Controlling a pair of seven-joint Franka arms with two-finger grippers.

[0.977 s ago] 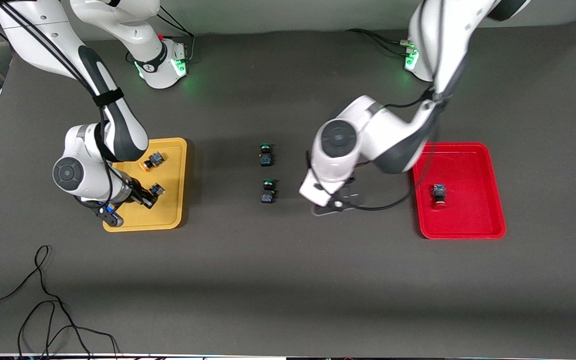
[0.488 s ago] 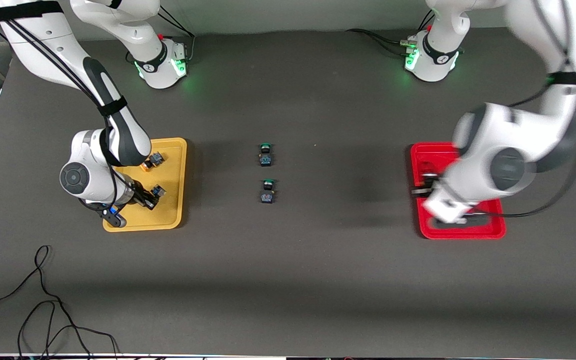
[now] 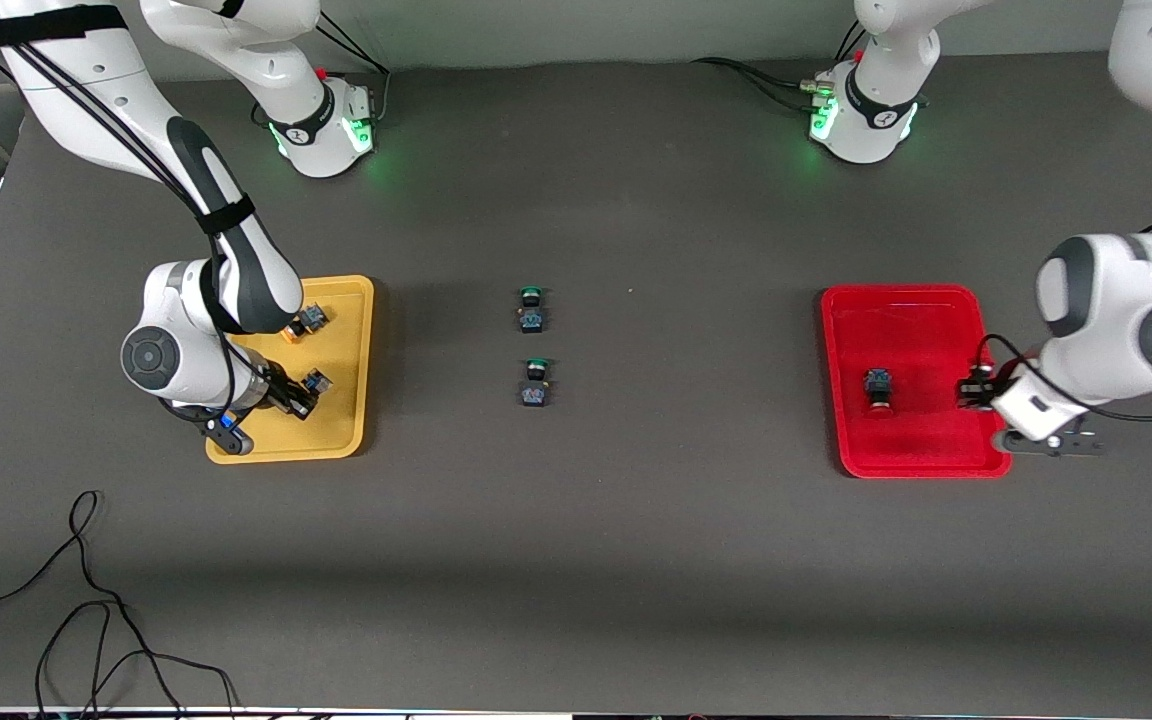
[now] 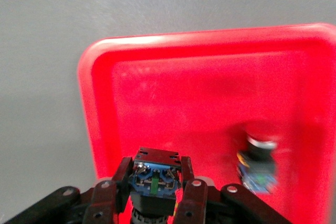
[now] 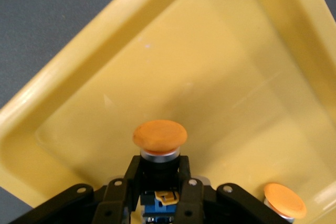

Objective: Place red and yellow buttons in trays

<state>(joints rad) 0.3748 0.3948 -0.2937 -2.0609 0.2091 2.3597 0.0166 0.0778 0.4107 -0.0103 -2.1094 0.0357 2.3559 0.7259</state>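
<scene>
Dark grey matte table [image 3: 636, 520], running wide between the two arm bases with their green lights along one edge; loose black cable [image 3: 86, 600] coiled near the front corner at the right arm's end. Right gripper [image 3: 298, 396] low in the yellow tray [image 3: 351, 300], clenched on a yellow button [image 5: 159, 140], orange cap pointing away from the wrist toward the tray's corner wall. Second yellow button [image 3: 304, 320] lying in the same tray, just beside the gripper and farther from the front camera; seen also at the edge of the right wrist view [image 5: 284, 200]. Left gripper [image 3: 973, 390] over the red tray [image 3: 921, 455], at its outer edge toward the left arm's end, grasping a red button [image 4: 154, 179] by the black-and-blue body, blue terminal face turned up to the wrist camera. Other red button [image 3: 877, 388] resting in the middle of the red tray, near the gripper, toward the table's middle. Two green-capped switches [image 3: 532, 309] [image 3: 535, 383] on bare table midway between the trays, well apart from both grippers.
</scene>
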